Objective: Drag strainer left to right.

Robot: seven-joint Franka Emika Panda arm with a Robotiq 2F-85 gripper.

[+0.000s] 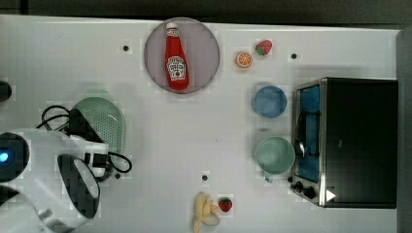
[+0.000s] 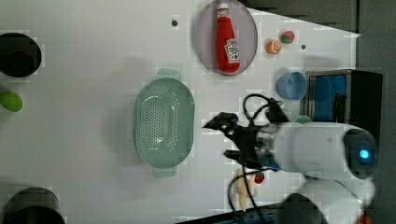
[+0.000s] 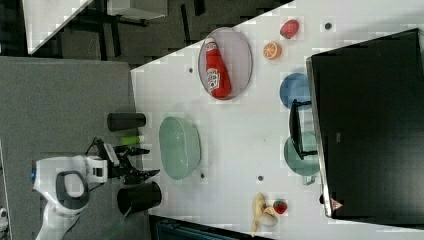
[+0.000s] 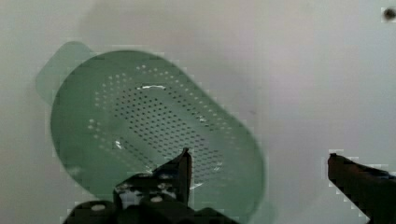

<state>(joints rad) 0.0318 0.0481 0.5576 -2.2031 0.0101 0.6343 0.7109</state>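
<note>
The strainer [image 2: 163, 122] is a pale mint-green oval colander with a hole-dotted bowl, resting on the white table [image 2: 84, 116]. It lies at the top view's left [image 1: 104, 121], partly covered there by my arm. My gripper [image 2: 222, 139] hangs open above the table with nothing between its fingers, just to the left view's right of the strainer. In the wrist view the strainer [image 4: 149, 121] lies below, with one fingertip [image 4: 184, 163] over the bowl's edge and the other fingertip [image 4: 341, 168] over bare table. The right view has the gripper [image 3: 145, 161] beside the strainer [image 3: 180, 147].
A ketchup bottle [image 1: 176, 58] lies on a grey plate [image 1: 204, 53]. A blue cup [image 1: 269, 101] and a mint cup [image 1: 275, 155] stand before the toaster oven [image 1: 359, 141]. Toy fruit [image 1: 244, 59] and a banana [image 1: 204, 211] lie near the table's edges. Black cylinders [image 2: 21, 55] stand at the left view's left.
</note>
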